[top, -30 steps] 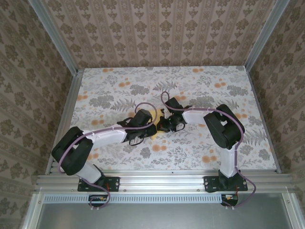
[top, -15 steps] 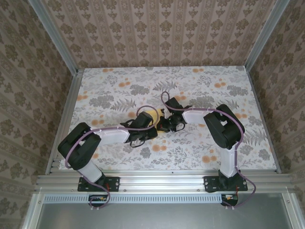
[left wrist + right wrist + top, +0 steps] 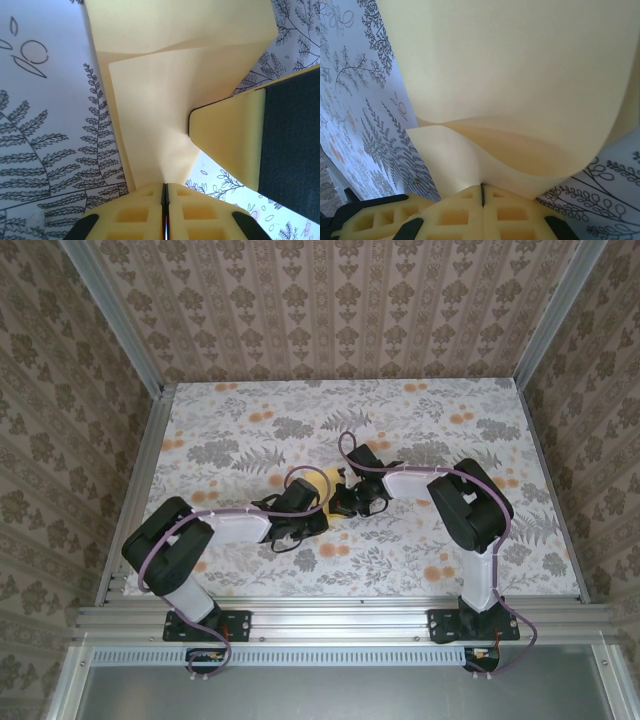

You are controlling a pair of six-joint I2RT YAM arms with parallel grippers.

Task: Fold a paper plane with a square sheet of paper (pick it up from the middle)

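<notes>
Yellow paper (image 3: pixel 165 100), mostly hidden, edges cropped

From above, the yellow paper (image 3: pixel 320 483) is nearly all buried under the 2 wrists. Just a sliver peeks out, and its outline is impossible to read. Down at the left gripper (image 3: pixel 165 186), the paper vanishes into the closed seam and runs off the top edge. The fingers (image 3: pixel 135 215) themselves are chopped by the bottom edge. Another padded finger (image 3: pixel 225 145) is cut by the right edge and covers part of the paper. At the right gripper (image 3: pixel 482 186), the paper spills past the top and right edges, soft-focused, its far corners unseen.
</notes>
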